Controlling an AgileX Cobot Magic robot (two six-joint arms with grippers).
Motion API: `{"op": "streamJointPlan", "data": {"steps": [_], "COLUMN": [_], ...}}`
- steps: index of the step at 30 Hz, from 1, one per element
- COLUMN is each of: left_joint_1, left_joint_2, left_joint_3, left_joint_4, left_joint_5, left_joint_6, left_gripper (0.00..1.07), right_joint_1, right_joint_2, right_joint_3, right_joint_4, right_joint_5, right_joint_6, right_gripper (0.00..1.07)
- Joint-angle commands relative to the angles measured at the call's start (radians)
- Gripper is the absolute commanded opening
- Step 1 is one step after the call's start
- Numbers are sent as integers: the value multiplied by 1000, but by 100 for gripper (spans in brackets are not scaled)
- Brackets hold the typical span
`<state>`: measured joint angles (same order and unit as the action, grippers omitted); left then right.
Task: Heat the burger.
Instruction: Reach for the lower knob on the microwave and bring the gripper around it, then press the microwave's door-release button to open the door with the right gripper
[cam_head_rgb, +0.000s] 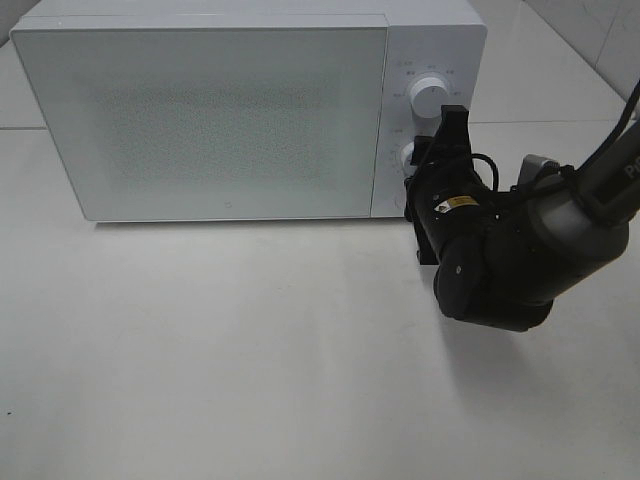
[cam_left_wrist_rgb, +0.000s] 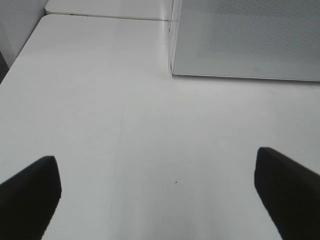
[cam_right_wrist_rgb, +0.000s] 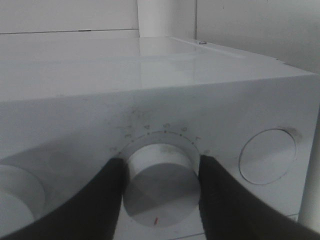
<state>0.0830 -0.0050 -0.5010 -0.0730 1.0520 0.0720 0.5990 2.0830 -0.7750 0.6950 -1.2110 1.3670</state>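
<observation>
The burger is out of view; the white microwave (cam_head_rgb: 200, 110) stands with its door closed and the frosted window shows nothing inside. My right gripper (cam_head_rgb: 436, 150) reaches to the control panel, and its two black fingers (cam_right_wrist_rgb: 107, 192) press on either side of the lower round knob (cam_right_wrist_rgb: 159, 182). The upper knob (cam_head_rgb: 430, 92) is free. My left gripper (cam_left_wrist_rgb: 157, 172) hangs open over bare table with nothing between its fingers, near the microwave's front corner (cam_left_wrist_rgb: 172, 70). The left arm does not show in the exterior high view.
The microwave fills the back of the white table (cam_head_rgb: 220, 350). A round button (cam_right_wrist_rgb: 267, 155) sits on the panel beside the gripped knob. The right arm's bulky black wrist (cam_head_rgb: 500, 265) hangs over the table in front of the panel.
</observation>
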Motion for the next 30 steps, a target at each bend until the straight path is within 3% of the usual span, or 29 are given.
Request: {"op": "streamJointPlan", "data": {"steps": [1, 6, 8, 9, 11, 12, 14, 21, 30], "left_joint_1": [1, 1, 1, 1, 1, 1, 1, 1, 1], "left_joint_2": [-25, -25, -25, -25, -25, -25, -25, -25, -25], "left_joint_3": [4, 4, 4, 4, 4, 4, 4, 4, 4], "left_joint_4": [-6, -6, -6, -6, -6, -6, -6, -6, -6], "left_joint_5": [-14, -14, -14, -14, -14, -14, -14, -14, -14], "left_joint_6": [-7, -7, -7, -7, -7, -7, -7, -7, -7], "left_gripper": [98, 98, 98, 98, 98, 98, 98, 98, 98], "right_joint_1": [-4, -4, -4, -4, -4, -4, -4, -3, -1], "right_joint_2": [0, 0, 0, 0, -1, -1, -12, -60, -163], "right_joint_3": [-11, -3, -1, -1, 4, 4, 18, 78, 229], "right_joint_4": [19, 24, 25, 25, 28, 28, 30, -26, -92], "right_joint_5": [-105, -116, -137, -137, -145, -145, -131, -115, -48], "right_joint_6": [0, 1, -11, -11, -32, -32, -35, -57, -141], "right_gripper": [23, 38, 52, 52, 70, 70, 81, 79, 75]}}
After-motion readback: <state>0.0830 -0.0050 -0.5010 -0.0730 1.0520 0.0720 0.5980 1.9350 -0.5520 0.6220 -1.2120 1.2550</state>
